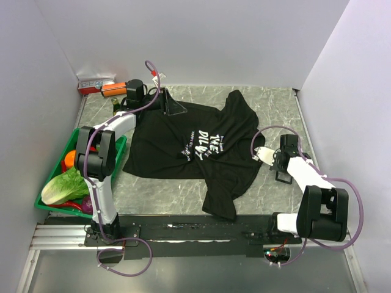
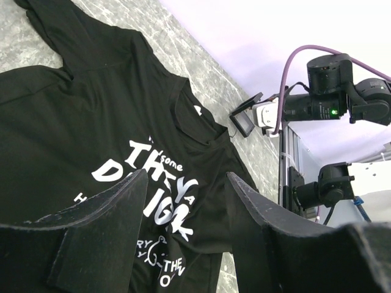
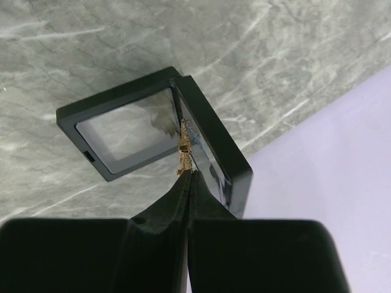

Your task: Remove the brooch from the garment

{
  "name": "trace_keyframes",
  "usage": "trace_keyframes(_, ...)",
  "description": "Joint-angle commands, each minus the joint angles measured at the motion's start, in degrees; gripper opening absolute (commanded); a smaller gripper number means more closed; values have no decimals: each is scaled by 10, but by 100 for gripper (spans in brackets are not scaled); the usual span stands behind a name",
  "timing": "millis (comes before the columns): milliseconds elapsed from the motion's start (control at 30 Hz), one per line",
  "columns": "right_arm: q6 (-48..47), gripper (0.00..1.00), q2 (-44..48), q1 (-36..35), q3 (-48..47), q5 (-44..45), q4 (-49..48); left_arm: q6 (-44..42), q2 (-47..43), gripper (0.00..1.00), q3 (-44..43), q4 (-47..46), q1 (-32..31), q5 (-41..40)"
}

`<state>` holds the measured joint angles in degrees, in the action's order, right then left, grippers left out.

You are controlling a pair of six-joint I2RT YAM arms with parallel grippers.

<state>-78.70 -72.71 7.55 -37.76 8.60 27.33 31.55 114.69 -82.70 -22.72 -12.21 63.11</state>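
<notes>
Brooch [image 3: 182, 149], barely tip-pinched in the fully closed right gripper [image 3: 188, 177] above the display case [image 3: 116, 96], may slip from that thin hold; left gripper [image 2: 186, 177] spread, empty.

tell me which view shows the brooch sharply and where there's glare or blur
Right wrist: brooch crisp in the shut right gripper, faint sheen on the case panes. Left wrist: garment lettering sharp, left gripper soft and dark, wall washed out. Top external: even light, brooch too small to make out.
</notes>
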Motion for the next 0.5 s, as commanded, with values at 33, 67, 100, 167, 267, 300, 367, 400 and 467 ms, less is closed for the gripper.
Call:
trace_keyframes(33,-1,0,-10,2,1,4,-12,-18,-40,59,-8,4,-1,1)
trace_keyframes(67,-7,0,-4,2,3,0,-11,-21,-39,59,-10,6,-1,0)
trace_keyframes(100,-10,0,-2,2,8,-1,-11,-23,-39,59,-11,9,-1,0)
trace_keyframes(167,-18,0,4,2,12,-7,0,-23,-37,59,-10,10,-1,0)
trace_keyframes(267,-14,3,5,0,10,-11,16,-20,-37,59,-9,7,-2,1)
trace_keyframes(300,-10,6,5,0,7,-10,27,-20,-36,59,-9,7,-2,1)
trace_keyframes(367,6,17,0,-1,1,-14,43,-19,-34,59,-10,6,-2,1)
trace_keyframes(400,14,18,0,-1,-6,-17,56,-18,-34,59,-10,4,-2,3)
trace_keyframes(467,35,24,-2,-3,-21,-23,78,-18,-32,59,-10,2,-2,3)
